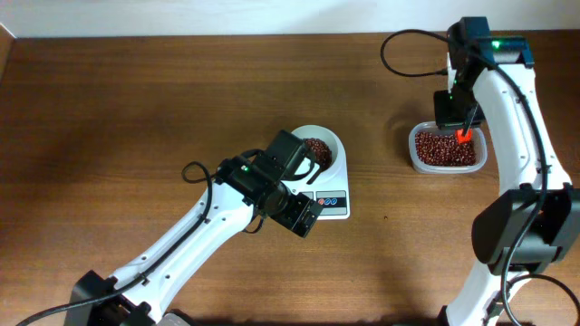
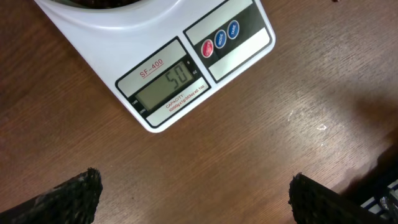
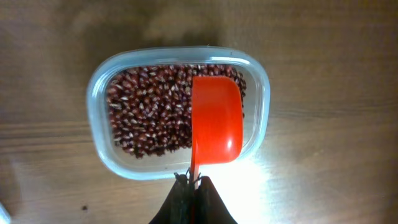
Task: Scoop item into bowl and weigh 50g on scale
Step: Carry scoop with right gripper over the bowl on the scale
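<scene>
The white bowl point(image 1: 333, 143) stands on the white scale point(image 2: 239, 46) and holds a heap of reddish-brown beans point(image 1: 316, 148). The scale's display point(image 2: 166, 87) reads 50. My left gripper point(image 2: 194, 193) is open above bare table just in front of the scale, with nothing between its fingers. More beans point(image 3: 152, 109) fill a clear plastic tub point(image 3: 99, 146) at the right of the table. My right gripper point(image 3: 194, 182) is shut on the handle of a red scoop point(image 3: 216, 118), whose cup hangs over the tub's right half and looks empty.
The left arm point(image 1: 217, 217) stretches from the front left up to the scale. A black cable point(image 1: 403, 50) loops behind the tub. The right arm point(image 1: 521, 154) runs down the table's right edge.
</scene>
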`<state>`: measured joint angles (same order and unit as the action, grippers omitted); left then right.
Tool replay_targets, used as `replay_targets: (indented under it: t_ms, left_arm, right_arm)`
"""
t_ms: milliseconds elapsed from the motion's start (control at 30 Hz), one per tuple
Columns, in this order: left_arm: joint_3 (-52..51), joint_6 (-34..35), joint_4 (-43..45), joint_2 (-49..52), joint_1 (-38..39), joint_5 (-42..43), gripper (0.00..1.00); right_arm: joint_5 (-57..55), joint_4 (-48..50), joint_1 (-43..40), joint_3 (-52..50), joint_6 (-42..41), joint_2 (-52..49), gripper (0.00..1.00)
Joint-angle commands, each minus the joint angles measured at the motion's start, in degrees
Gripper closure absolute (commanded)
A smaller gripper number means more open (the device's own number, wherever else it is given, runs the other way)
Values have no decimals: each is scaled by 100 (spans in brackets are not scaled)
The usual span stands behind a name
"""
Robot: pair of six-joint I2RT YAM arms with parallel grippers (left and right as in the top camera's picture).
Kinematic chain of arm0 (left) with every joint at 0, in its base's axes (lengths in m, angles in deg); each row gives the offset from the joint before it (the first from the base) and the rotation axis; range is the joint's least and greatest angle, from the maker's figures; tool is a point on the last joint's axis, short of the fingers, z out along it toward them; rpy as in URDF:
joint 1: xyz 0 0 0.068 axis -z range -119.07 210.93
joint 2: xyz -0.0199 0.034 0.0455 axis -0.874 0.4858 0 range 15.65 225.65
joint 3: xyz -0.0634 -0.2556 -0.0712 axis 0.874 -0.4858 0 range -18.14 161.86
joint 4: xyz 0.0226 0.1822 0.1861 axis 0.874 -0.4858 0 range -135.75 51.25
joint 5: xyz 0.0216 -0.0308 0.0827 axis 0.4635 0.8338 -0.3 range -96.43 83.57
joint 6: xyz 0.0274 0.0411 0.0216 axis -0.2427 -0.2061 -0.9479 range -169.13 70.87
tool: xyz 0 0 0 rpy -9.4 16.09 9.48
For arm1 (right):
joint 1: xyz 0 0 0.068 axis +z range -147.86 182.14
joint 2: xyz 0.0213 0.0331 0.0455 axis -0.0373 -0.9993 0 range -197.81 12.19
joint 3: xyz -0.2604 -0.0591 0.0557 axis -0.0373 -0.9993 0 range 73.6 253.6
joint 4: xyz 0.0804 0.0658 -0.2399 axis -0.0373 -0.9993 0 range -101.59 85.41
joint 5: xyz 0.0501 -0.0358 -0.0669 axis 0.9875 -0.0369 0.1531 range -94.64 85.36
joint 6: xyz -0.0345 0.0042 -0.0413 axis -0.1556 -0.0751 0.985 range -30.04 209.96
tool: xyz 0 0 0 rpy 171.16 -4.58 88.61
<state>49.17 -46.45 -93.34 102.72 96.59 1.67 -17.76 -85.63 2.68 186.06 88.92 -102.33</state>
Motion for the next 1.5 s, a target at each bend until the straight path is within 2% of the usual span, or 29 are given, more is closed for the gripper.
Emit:
replay_targets:
  t_ms: [0, 100, 167, 367, 533, 600, 800, 867, 1067, 1300, 1467]
  left_arm:
    - [-13, 57, 9, -42, 9, -39, 1]
    - [-13, 57, 9, -42, 9, -39, 1]
    - [-13, 57, 9, -42, 9, -39, 1]
    - [-13, 57, 9, -42, 9, -42, 1]
    - [-13, 57, 9, -42, 9, -39, 1]
    - [-13, 57, 9, -42, 9, -42, 1]
    - [-13, 57, 9, -42, 9, -42, 1]
    - [-13, 57, 9, -42, 9, -39, 1]
    - [-13, 55, 9, -42, 9, -42, 1]
    - [-13, 57, 9, -42, 9, -42, 1]
    - [-13, 57, 7, -42, 9, -42, 1]
  right_arm:
    - [485, -369, 15, 931, -28, 70, 96]
    - [3331, -472, 15, 1191, 1027, 68, 96]
    - [4417, -426, 120, 1156, 1134, 68, 96]
    - [4393, -20, 1180, 1054, 1134, 15, 96]
    - [3244, -15, 1943, 1054, 1132, -258, 96]
    - [3191, -17, 2135, 1051, 1134, -487, 96]
    - [3126, 48, 2288, 1032, 1137, -909, 96]
    - [2791, 72, 2286, 1032, 1134, -962, 96]
    - [2761, 107, 2393, 1014, 1134, -973, 96]
    - [2763, 938, 2393, 31, 1134, -973, 96]
    - [3353, 538, 2393, -7, 1115, -973, 96]
